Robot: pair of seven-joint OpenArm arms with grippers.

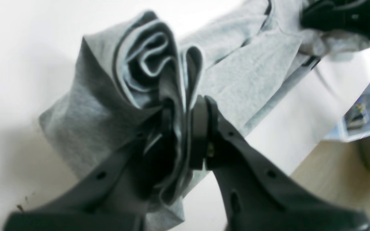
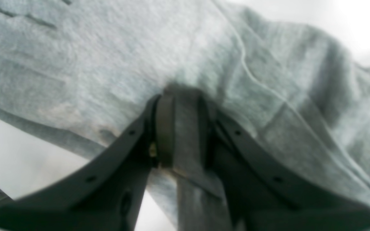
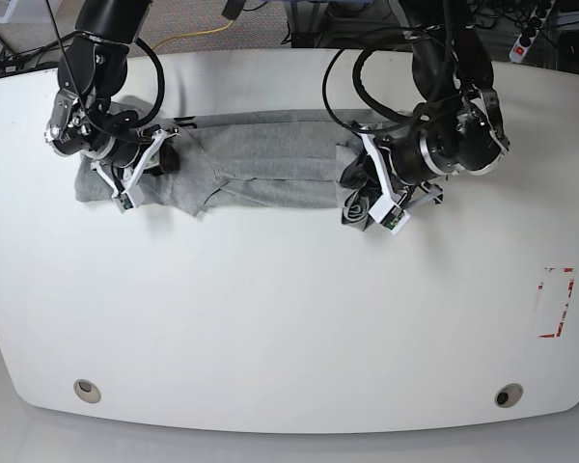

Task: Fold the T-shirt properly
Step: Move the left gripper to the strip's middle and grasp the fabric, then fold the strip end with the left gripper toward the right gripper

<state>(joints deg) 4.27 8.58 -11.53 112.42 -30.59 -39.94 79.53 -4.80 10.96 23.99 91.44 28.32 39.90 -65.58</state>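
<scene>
Grey knit runs in a long band across the far part of your white bench (image 3: 289,318): the T-shirt (image 3: 261,159) lies stretched between your two hands, one at each end. Your left hand (image 1: 185,128) is clamped on a bunched wad of layered folds at the shirt's end, the cloth squeezed between its pads and spilling out above and below them. In the base view that end sits crumpled just beside the hand. Your right hand (image 2: 185,128) is closed on a flat strip of the fabric at the opposite end, with the rest of the shirt spreading away from its fingertips over the bench. A red-marked rectangle (image 3: 557,302) lies well apart, near the bench's edge.
</scene>
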